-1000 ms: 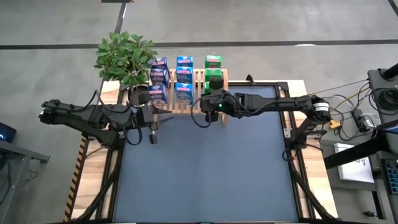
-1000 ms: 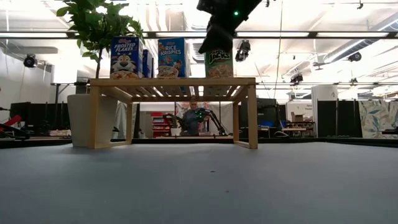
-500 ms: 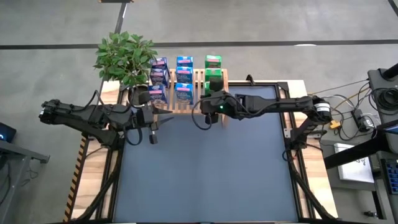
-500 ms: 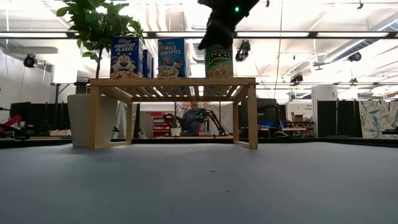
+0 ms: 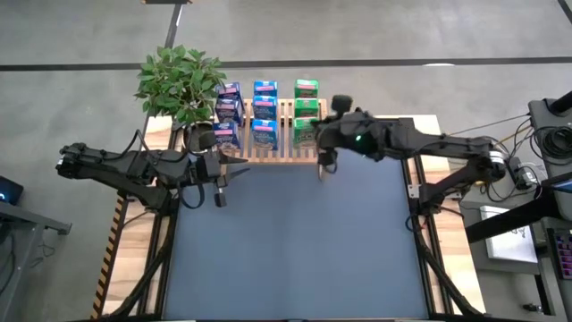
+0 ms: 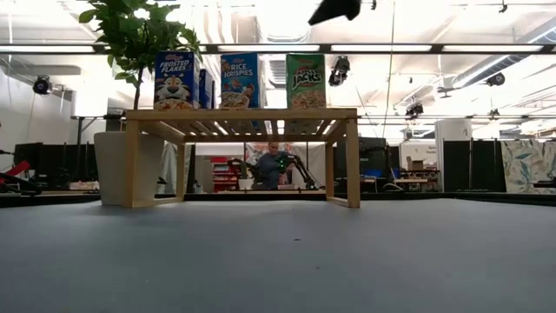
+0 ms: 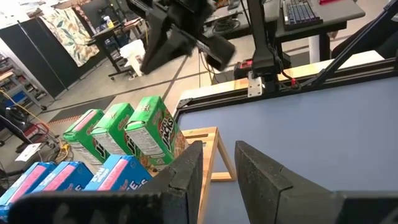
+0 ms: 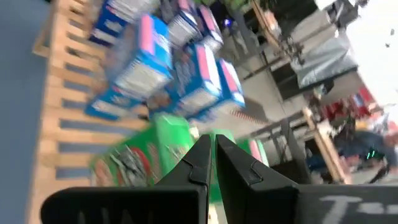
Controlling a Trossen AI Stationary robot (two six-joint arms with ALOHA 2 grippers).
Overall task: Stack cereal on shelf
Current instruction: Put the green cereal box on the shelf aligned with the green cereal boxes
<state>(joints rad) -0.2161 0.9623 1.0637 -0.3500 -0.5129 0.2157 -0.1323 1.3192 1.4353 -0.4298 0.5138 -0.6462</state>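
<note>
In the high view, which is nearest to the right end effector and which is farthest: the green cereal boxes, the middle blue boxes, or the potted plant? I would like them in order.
Measured from the right end effector, at the shelf's right end:
1. Green cereal boxes, the rightmost row on the shelf.
2. Middle blue boxes, one row further left.
3. Potted plant, beyond the shelf's left end.

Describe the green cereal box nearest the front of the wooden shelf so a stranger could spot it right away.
Find the low slatted wooden shelf beside the potted plant. Its top holds three rows of cereal boxes; take the row farthest from the plant. The front box there is green and reads Jacks, unlike its blue neighbours.
</note>
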